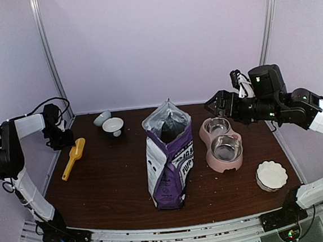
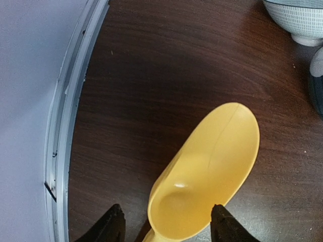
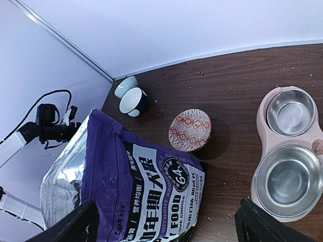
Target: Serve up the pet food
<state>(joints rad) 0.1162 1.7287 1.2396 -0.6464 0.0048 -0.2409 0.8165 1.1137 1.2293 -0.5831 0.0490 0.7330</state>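
Left gripper [image 2: 168,224] jaws open, straddling yellow scoop [image 2: 212,161] at table's [image 1: 110,182] left edge. Right gripper [image 3: 166,224] jaws open too, far right. Kibble not visible, probably inside open purple bag [image 1: 169,160], centre. Loose, light, spills easily: lift it with the scoop, gripped by handle.

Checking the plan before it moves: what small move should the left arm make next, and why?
Probably lower the left gripper and close on the yellow plastic scoop: the open gripper hovers straddling its narrow end, and the steel bowls in the pink double feeder look empty.
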